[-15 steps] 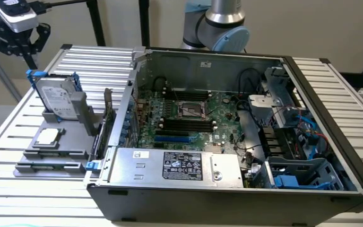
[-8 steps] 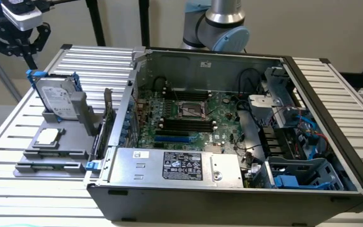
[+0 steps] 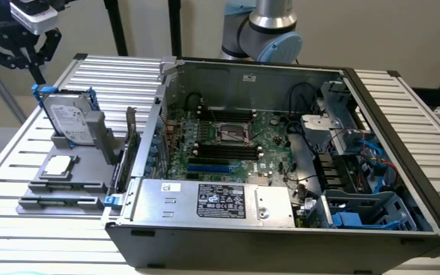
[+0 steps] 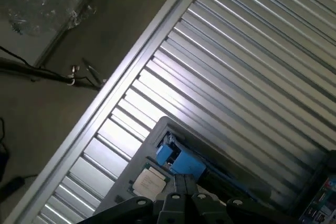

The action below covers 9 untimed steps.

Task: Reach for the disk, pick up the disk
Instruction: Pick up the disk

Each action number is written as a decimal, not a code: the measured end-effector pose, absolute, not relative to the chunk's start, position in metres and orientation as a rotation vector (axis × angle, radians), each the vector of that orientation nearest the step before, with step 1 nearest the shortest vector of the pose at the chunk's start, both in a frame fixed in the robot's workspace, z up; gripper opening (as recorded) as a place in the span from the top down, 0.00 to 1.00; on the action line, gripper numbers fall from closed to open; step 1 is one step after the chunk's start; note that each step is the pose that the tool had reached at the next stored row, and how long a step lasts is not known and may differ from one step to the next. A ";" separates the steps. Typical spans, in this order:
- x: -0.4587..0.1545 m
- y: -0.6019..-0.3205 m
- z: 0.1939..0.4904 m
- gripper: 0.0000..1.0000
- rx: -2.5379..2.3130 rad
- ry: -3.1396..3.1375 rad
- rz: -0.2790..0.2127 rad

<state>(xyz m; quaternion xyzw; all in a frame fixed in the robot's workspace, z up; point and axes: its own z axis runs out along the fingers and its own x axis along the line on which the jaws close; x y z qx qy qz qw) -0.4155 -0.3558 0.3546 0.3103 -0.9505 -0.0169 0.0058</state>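
Observation:
The disk (image 3: 71,117) is a silver-grey hard drive with a white label in a blue carrier. It stands on edge in a grey holder (image 3: 67,172) on the slatted table, at the exterior view's left. My gripper (image 3: 32,67) hangs above the disk's far upper corner and apart from it. Its black fingers are drawn together with nothing between them. In the wrist view the closed fingers (image 4: 184,198) point down at the disk (image 4: 184,163), seen edge-on by its blue carrier.
An open computer case (image 3: 281,240) stands right of the holder, with a motherboard (image 3: 228,143) and a silver box with a black label (image 3: 220,200) inside. A small square chip (image 3: 58,166) lies on the holder. The table edge (image 4: 105,114) and the floor lie beyond.

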 end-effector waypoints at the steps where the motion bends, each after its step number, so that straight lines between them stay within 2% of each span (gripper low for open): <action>1: -0.416 -0.356 0.355 0.89 0.999 -2.966 -0.053; 9: -0.416 -0.356 0.354 0.89 1.212 -2.884 -0.050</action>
